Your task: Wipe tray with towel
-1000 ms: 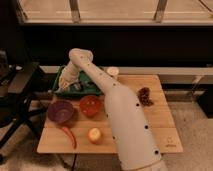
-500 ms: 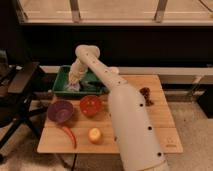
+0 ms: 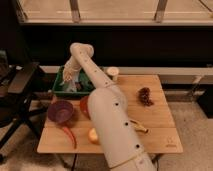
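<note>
Camera view: white arm (image 3: 112,125) fills foreground, reaching back over wooden table (image 3: 157,117). Near edge: apple (image 3: 93,135), red chili (image 3: 69,135), banana (image 3: 137,126). Mid: purple bowl (image 3: 61,110), red bowl (image 3: 85,106), grapes (image 3: 145,95). Far left: green tray (image 3: 59,90), gripper (image 3: 68,76) down inside it; finger state cannot tell, towel not discernible. Cup (image 3: 113,74) just right of tray

From where I stand, no writing, label, brand or number can be read anywhere, neither on the green plastic tray (image 3: 59,91) nor on the white robot gripper (image 3: 68,77) over its far left part.
</note>
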Available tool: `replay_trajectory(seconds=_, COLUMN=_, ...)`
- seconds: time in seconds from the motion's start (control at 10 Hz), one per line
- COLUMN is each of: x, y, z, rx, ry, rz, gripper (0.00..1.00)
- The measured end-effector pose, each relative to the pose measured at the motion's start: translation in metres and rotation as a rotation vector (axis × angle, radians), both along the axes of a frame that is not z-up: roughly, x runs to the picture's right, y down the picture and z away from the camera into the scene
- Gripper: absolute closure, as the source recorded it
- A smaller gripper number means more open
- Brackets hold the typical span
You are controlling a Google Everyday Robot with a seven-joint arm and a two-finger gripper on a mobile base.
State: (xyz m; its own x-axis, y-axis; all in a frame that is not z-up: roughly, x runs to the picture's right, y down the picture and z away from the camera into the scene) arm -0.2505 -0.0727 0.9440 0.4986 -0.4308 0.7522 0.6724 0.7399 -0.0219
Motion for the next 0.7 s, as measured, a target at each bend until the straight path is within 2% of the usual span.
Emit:
replay_trajectory(seconds=0.1, x=-0.016, y=0.006, z=-0.003, rx=-0.011, ry=-0.035, rz=-0.011, gripper=1.00)
replay_trajectory(seconds=0.3, x=-0.021, y=0.022, z=-0.015, rx=-0.035, ry=-0.067, rz=-0.021, gripper=1.00)
replay_trajectory(seconds=0.6, x=-0.009, y=0.045, z=-0.033, rx=-0.080, ry=-0.053, rz=-0.011, gripper=1.00)
replay_trajectory(seconds=0.7, x=0.008, y=0.046, z=-0.035, rx=-0.086, ry=-0.015, rz=-0.005, gripper=1.00)
